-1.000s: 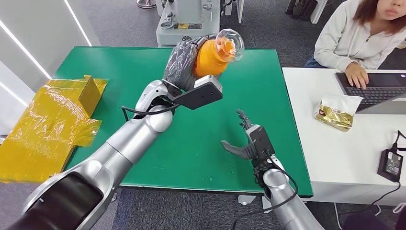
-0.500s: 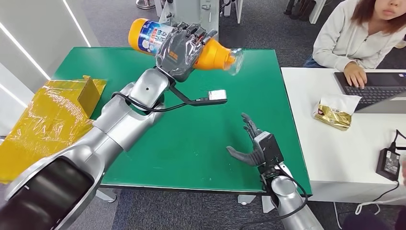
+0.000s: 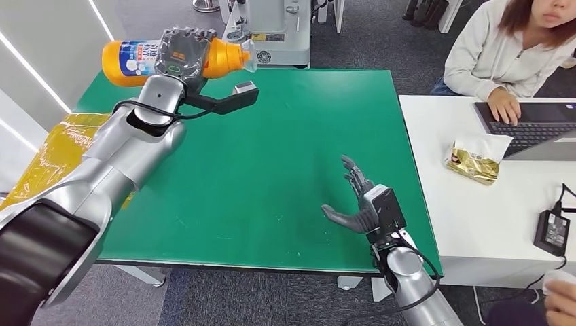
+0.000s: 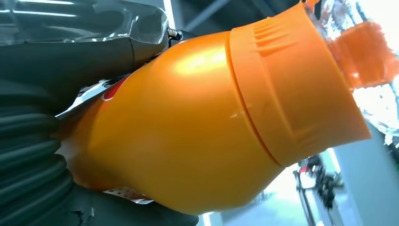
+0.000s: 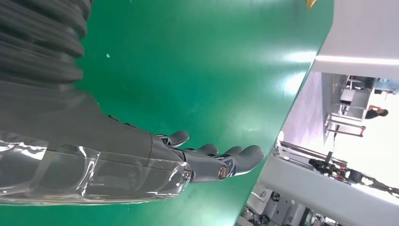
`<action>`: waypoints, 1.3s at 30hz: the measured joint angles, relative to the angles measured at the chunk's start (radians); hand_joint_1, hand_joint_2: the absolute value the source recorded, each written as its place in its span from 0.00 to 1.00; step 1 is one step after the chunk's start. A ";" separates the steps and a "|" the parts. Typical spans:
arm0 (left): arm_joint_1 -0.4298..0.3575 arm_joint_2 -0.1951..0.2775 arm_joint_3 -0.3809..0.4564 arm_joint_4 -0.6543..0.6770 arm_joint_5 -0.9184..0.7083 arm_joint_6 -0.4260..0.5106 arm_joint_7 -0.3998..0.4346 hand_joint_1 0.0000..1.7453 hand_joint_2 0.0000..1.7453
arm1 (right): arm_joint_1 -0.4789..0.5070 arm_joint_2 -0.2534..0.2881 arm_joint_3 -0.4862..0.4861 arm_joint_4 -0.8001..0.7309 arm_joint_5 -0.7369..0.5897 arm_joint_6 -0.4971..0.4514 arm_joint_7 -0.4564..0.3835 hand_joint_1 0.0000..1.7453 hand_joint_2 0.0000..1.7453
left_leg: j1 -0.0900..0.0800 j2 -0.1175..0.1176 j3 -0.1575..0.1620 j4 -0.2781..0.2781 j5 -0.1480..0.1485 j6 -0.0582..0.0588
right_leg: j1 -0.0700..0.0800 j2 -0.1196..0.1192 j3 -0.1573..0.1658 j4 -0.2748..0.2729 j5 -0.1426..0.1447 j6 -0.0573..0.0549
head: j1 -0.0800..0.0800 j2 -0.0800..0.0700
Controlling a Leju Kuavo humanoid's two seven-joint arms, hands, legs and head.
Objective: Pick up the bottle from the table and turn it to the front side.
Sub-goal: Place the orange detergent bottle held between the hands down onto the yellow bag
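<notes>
My left hand grips an orange bottle with a blue and white label, held on its side high over the far left corner of the green table. Its clear cap points right, its base left. In the left wrist view the orange bottle bulges out of the grey left hand, cap end to the right. My right hand hovers empty above the table's near right part, fingers spread; in the right wrist view the right hand stretches flat over the green surface.
Yellow wrapped packaging lies on the table's left edge. A white desk on the right carries a gold packet, a laptop and a black adapter. A person sits there typing. A grey machine base stands behind the table.
My left arm has swung the bottle to the left, from over the table's far middle to its far left corner, turning it onto its side. The right hand has barely moved.
</notes>
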 joint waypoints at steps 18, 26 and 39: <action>0.211 0.066 0.270 0.007 0.105 0.021 -0.104 1.00 1.00 | 0.111 -0.050 -0.001 -0.151 0.012 -0.022 0.010 0.00 1.00 | 0.000 0.000 0.000 0.000 0.000 0.000 | 0.000 0.000 0.000 0.000 0.000 0.000 | 0.000 0.000; 0.322 0.125 0.274 0.008 -0.004 0.116 -0.123 1.00 1.00 | 0.165 -0.051 -0.025 -0.203 0.058 -0.013 0.022 0.00 1.00 | 0.000 0.001 0.000 -0.001 0.000 0.000 | 0.000 0.001 0.000 0.000 -0.001 0.000 | 0.000 0.000; 0.375 0.176 0.255 0.017 -0.134 0.121 -0.056 1.00 1.00 | 0.181 -0.051 -0.035 -0.229 0.066 0.001 0.030 0.00 1.00 | 0.000 0.000 0.000 -0.001 0.000 0.000 | 0.000 0.000 0.000 0.000 -0.001 0.000 | 0.000 0.000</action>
